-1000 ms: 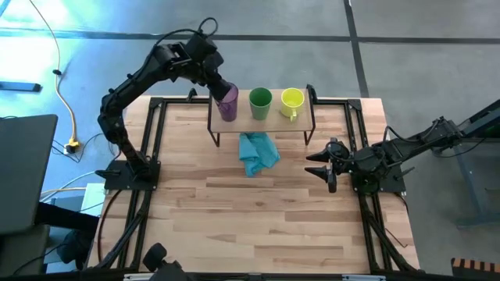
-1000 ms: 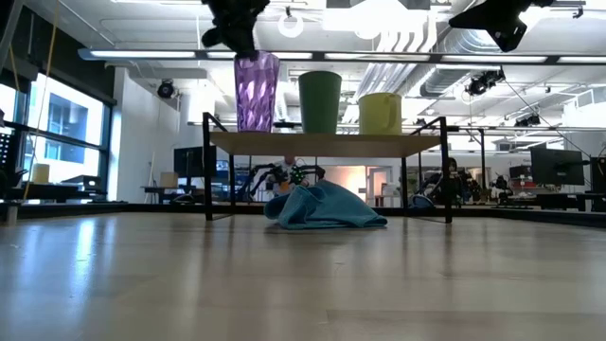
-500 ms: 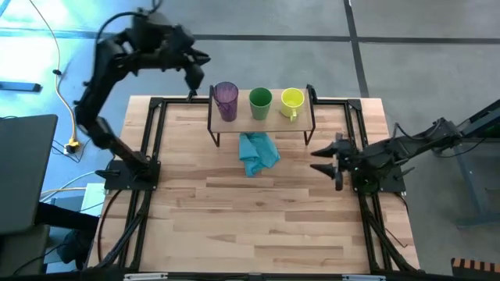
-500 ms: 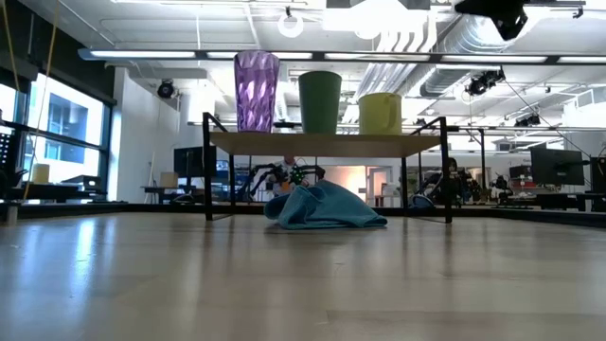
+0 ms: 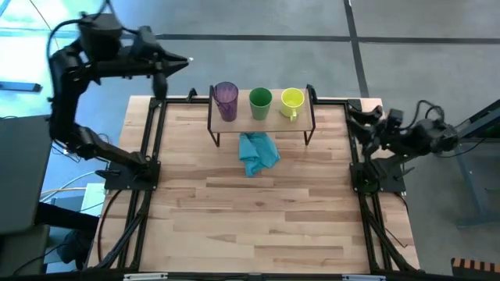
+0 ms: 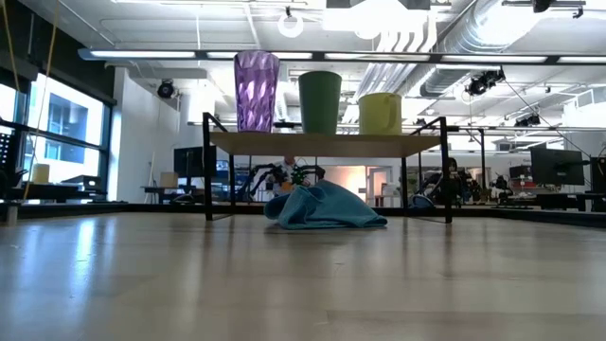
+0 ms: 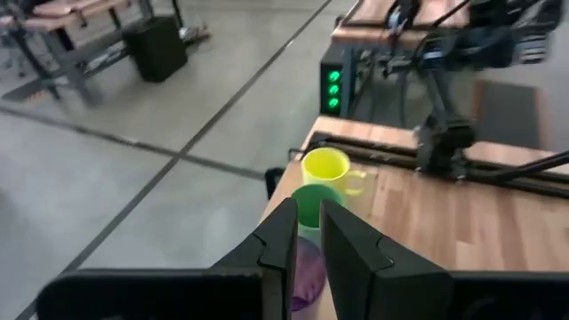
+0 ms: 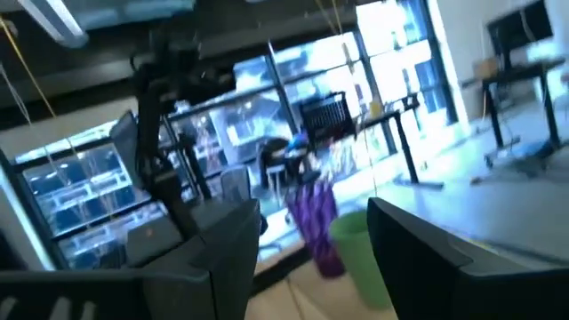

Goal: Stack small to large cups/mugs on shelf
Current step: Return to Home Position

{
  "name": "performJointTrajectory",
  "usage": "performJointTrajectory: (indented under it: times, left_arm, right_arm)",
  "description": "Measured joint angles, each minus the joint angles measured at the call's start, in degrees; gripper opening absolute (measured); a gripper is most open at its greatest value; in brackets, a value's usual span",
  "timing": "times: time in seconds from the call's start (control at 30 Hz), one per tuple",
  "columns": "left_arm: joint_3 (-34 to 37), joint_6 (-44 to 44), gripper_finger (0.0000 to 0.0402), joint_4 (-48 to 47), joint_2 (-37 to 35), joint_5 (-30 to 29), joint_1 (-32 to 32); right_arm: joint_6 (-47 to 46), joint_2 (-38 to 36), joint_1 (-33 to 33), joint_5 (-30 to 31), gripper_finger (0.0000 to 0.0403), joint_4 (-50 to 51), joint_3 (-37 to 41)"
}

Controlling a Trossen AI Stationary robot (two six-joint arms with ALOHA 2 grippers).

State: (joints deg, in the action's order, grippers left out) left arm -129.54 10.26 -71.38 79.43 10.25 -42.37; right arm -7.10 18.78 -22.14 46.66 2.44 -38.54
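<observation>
The shelf (image 5: 262,123) stands at the table's (image 5: 258,226) far edge, bearing the purple tumbler (image 5: 226,100), green cup (image 5: 260,102) and yellow mug (image 5: 291,101) in a row. The left gripper (image 5: 178,61), fingers nearly closed and empty, hangs beyond the table's far left corner. The right gripper (image 5: 361,115), fingers half open and empty, sits near the far right corner.

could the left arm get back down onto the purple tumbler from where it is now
Probably yes. The left claw hangs off the table's far left corner, and nothing stands between it and the purple tumbler at the shelf's left end.

Blue cloth (image 5: 258,153) before shelf (image 5: 262,119)
</observation>
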Motion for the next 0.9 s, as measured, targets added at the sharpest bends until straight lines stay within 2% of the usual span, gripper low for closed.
performJointTrajectory:
  times: [0.1, 0.27, 0.37, 0.47, 0.57, 0.73, 0.9]
  left_arm:
    - [0.0, 0.0, 0.0042, 0.6, -2.5, 3.5, 0.0]
    - [0.0, -0.5, 0.0042, 3.1, -6.4, 8.3, 0.0]
    - [0.0, -2.8, 0.0042, 4.3, -8.6, 8.5, 0.0]
    - [0.1, -5.7, 0.0042, 4.4, -10.6, 7.4, 0.0]
    - [3.2, -9.5, 0.0042, 6.2, -13.5, 3.4, 0.0]
    - [17.1, -13.0, 0.0042, 14.4, -21.5, 1.3, 0.0]
    - [39.3, -16.2, 0.0042, 31.0, -32.0, 1.3, 0.0]
  right_arm:
    - [5.2, -3.5, 0.0, -2.0, 0.0199, 0.1, 0.0]
    - [10.7, -8.9, 0.0, -10.6, 0.0199, 1.6, 0.0]
    - [13.8, -11.1, 0.0, -15.2, 0.0199, 3.0, 0.0]
    - [16.3, -12.0, 0.0, -15.7, 0.0199, 4.3, 0.0]
    - [17.6, -12.0, 0.0, -15.7, 0.0199, 6.0, 0.0]
    - [17.7, -12.0, 0.0, -15.8, 0.0199, 9.2, 0.0]
    - [18.1, -12.0, 0.0, -15.8, 0.0199, 9.4, 0.0]
